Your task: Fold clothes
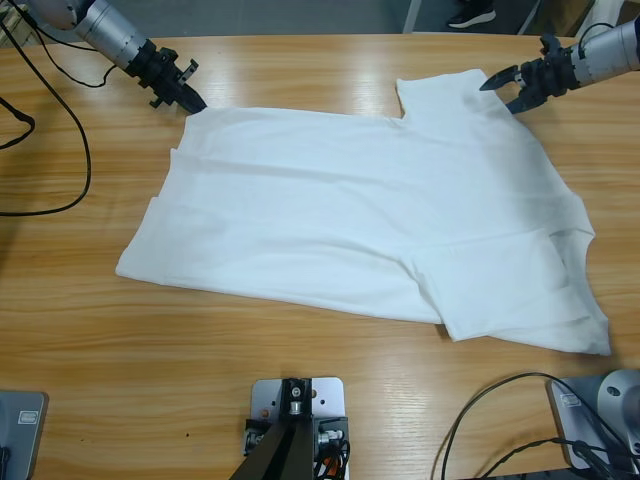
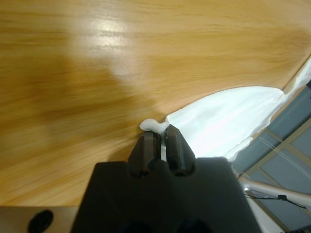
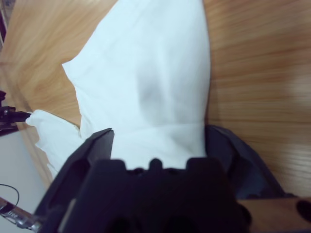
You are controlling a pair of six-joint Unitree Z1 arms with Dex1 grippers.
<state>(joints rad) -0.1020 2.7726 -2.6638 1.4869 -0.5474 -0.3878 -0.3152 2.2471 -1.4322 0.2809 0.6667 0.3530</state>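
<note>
Across the table (image 1: 300, 390) we see the T-shirt (image 1: 380, 220) spread flat. At its far left corner our left gripper (image 1: 190, 100) pinches the cloth shut — the right gripper (image 1: 508, 88) gapes apart over the sleeve.

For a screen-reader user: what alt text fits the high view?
A white T-shirt lies spread on a wooden table. The left gripper, jaws shut, pinches its far corner; the right gripper, jaws open, sits at a sleeve.
</note>
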